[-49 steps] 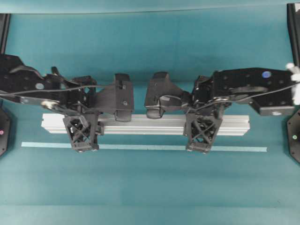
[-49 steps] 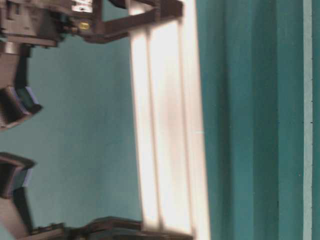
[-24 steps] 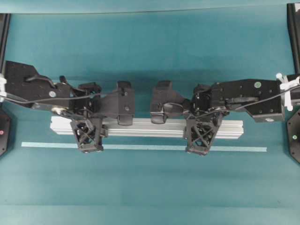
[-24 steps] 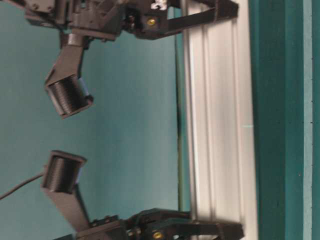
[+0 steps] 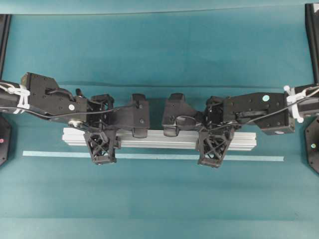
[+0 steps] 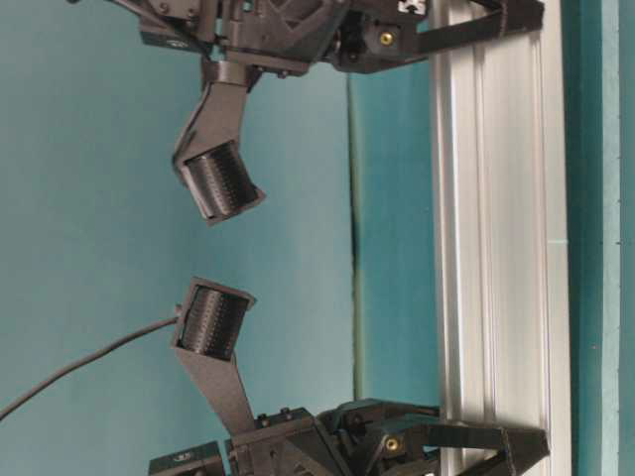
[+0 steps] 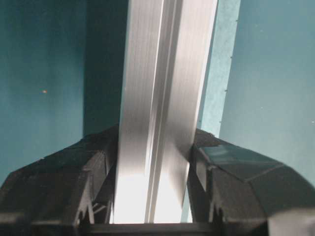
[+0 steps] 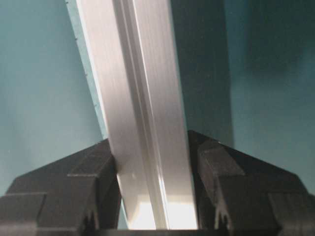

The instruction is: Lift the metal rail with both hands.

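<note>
Left pincer [image 5: 102,149] and right pincer [image 5: 213,152] each clamp the metal rail [image 5: 159,139], one near each end, above the bench [image 5: 159,199].

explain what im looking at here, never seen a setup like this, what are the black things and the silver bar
These are two black robot arms working together. One picture looks down from above, one looks along the table and is turned sideways, and two come from small cameras on the arms' wrists. The left gripper and the right gripper are the arms' hands, each with two black fingers. Each is closed on the metal rail, a long silver grooved bar, one near each end. The wrist views show the rail pinched between black fingers. On the teal table lies a thin pale-green tape strip, beside the rail.
</note>
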